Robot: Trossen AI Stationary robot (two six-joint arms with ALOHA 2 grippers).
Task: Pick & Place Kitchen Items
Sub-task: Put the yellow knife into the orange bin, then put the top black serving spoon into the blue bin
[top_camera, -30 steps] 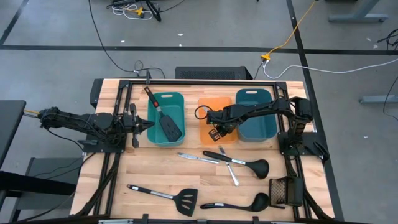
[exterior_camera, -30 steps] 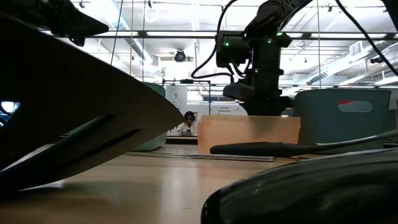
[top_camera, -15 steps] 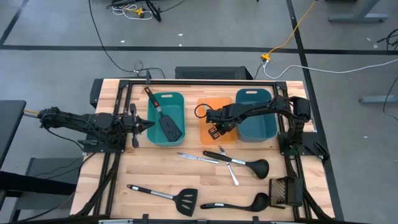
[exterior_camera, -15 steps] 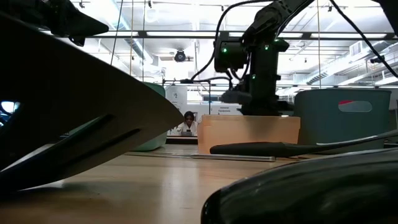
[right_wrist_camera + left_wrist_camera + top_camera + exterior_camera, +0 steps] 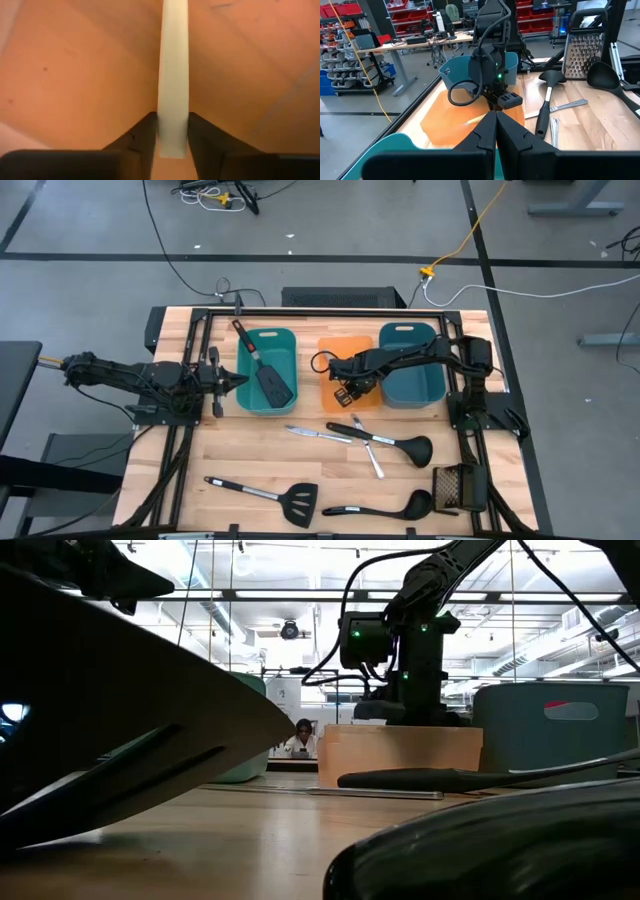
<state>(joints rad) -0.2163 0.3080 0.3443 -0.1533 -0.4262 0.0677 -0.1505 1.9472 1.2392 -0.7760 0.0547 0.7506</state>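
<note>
My right gripper [image 5: 345,391] is down inside the orange bin [image 5: 352,348], opening a little around a pale yellow handle [image 5: 173,75]; the blade is hidden. My left gripper [image 5: 232,380] is shut and empty beside the left teal bin [image 5: 262,338], which holds a black slotted spatula [image 5: 270,380]. On the table lie two silver knives [image 5: 318,434] [image 5: 370,457], two black ladles [image 5: 390,443] [image 5: 385,506] and a black slotted spatula [image 5: 268,495]. My right gripper has the pale yellow handle near its end [image 5: 173,142] between its two fingers [image 5: 142,135]. The handle runs on past the fingertips, along the fingers, over the orange bin's floor. Whether it touches the floor, I cannot tell.
A second teal bin [image 5: 412,340] stands right of the orange one. A dark mesh grater [image 5: 455,488] lies at the near right. Black frame rails run along the table's left and right sides. Bare wood shows at the table's near left.
My right gripper has gone a little toward the table's left edge and down over the orange bin, opening a little around the pale handle.
</note>
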